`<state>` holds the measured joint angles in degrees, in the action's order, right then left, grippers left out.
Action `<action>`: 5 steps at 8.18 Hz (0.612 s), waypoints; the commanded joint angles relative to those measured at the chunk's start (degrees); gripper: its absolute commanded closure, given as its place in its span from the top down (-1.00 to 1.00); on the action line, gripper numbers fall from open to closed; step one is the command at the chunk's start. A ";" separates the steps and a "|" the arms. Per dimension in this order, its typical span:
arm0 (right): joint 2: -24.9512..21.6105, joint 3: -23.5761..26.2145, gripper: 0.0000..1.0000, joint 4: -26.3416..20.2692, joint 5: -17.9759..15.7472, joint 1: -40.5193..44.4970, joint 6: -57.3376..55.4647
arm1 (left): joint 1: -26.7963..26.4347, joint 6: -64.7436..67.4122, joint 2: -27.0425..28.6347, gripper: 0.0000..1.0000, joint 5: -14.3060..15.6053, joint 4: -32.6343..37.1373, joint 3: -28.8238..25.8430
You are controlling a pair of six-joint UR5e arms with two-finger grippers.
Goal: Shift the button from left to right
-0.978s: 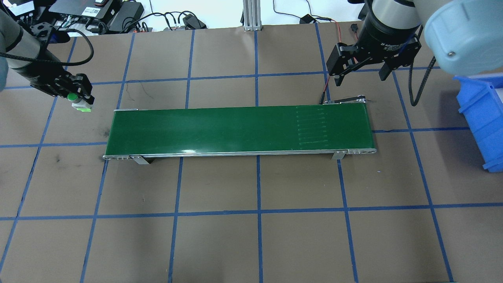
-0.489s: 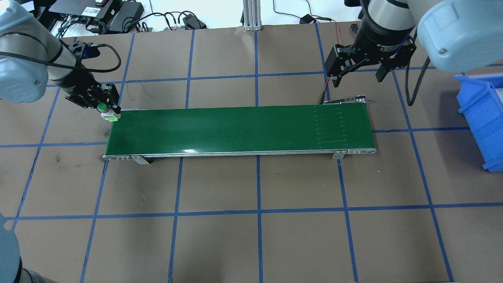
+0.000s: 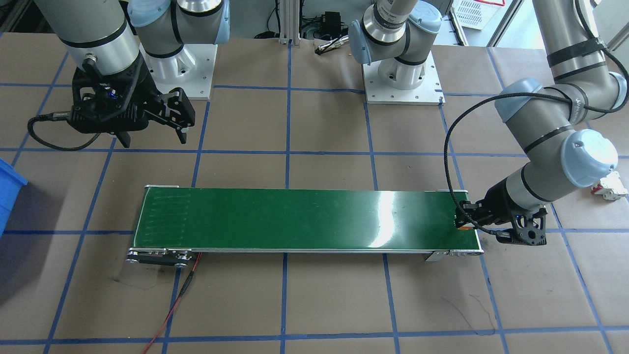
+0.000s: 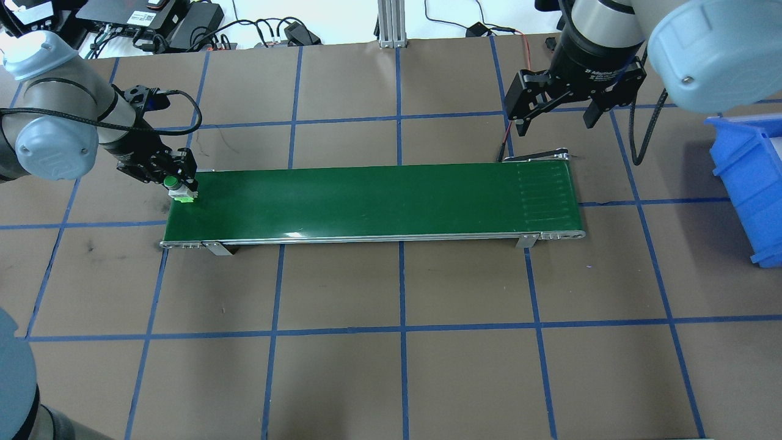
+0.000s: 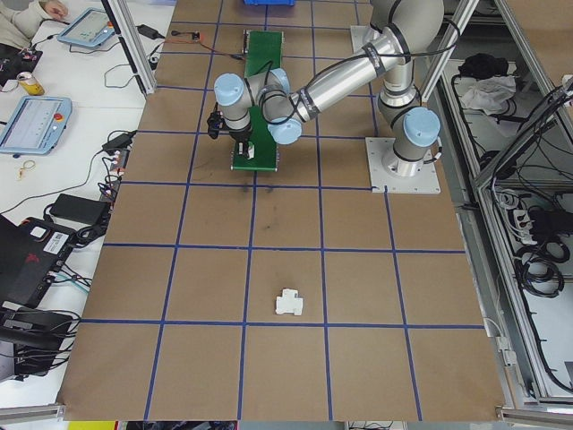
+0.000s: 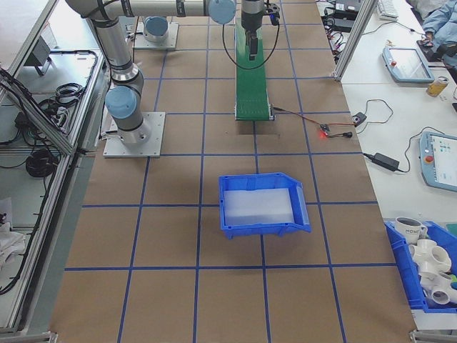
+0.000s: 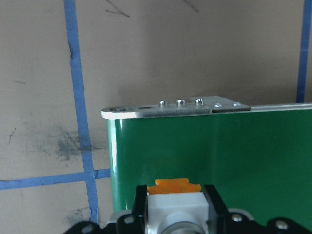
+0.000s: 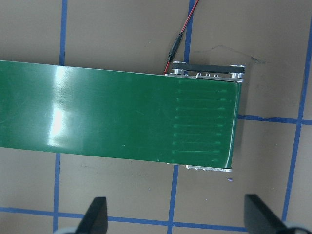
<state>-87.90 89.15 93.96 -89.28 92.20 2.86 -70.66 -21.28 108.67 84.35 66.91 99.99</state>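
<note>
The button (image 4: 182, 196) has a green cap, a white body and an orange base (image 3: 462, 227). My left gripper (image 4: 175, 184) is shut on it, holding it over the left end of the green conveyor belt (image 4: 372, 198). The left wrist view shows the button's white body (image 7: 174, 208) between the fingers, with the belt's end (image 7: 219, 151) just ahead. I cannot tell whether the button touches the belt. My right gripper (image 4: 556, 119) hangs open and empty behind the belt's right end, and its two fingertips (image 8: 97, 214) frame that end (image 8: 204, 122) in the right wrist view.
A blue bin (image 4: 748, 183) stands at the table's right edge. A white block with red parts (image 3: 609, 188) lies on the table beyond the left arm. A red wire (image 3: 172, 309) runs from the belt's right end. Brown table with blue tape lines surrounds the belt.
My left arm has carried the button rightward and toward the robot, from beside the belt to over its left end. The belt's seam marks have shifted right. The right gripper barely moved.
</note>
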 commanded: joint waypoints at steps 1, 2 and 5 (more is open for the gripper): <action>0.27 0.06 1.00 0.17 0.42 0.00 -0.14 | 0.00 0.53 -0.04 0.30 0.12 0.59 0.30; 0.62 0.06 1.00 0.26 0.50 0.00 -0.14 | 0.00 1.75 -0.30 0.58 -0.06 1.12 0.21; 0.71 0.06 1.00 0.26 0.59 0.00 -0.22 | -4.46 11.38 -5.46 1.00 -0.41 6.27 -0.49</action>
<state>-87.28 89.21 94.20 -88.78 92.20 2.72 -71.58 -17.16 107.11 84.10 69.15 100.01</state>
